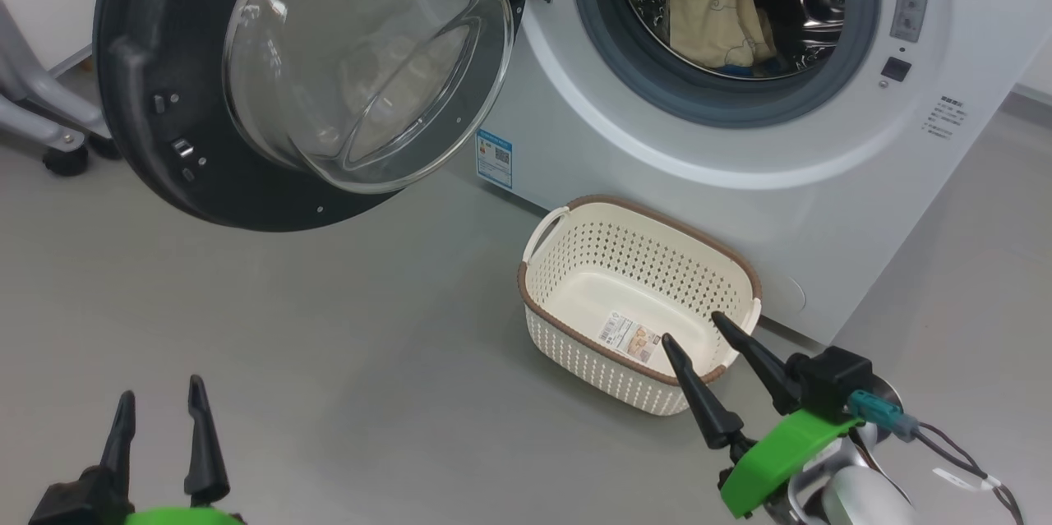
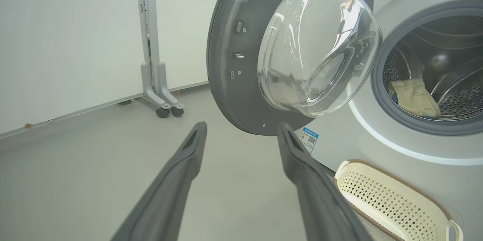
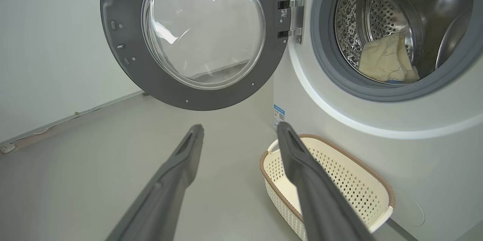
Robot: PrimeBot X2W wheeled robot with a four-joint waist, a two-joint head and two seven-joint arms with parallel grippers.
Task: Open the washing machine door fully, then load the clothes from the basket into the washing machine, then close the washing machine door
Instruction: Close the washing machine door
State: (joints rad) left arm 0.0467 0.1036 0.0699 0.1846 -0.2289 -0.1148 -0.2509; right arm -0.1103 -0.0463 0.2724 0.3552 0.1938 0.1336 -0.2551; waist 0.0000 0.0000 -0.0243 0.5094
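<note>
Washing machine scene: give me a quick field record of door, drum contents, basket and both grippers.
door: washing machine door swung wide open, hinge at left of the opening
machine: washing machine, drum exposed
clothes: clothes lying inside the drum
basket: basket on the floor by the machine front, no clothes in it
left gripper: left gripper open, empty
right gripper: right gripper open, empty, tips over the basket's near rim
remaining: close the door

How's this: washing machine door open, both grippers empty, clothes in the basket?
No: the head view shows the clothes inside the washing machine, not the basket. The washing machine door is open; left gripper and right gripper are empty.
</note>
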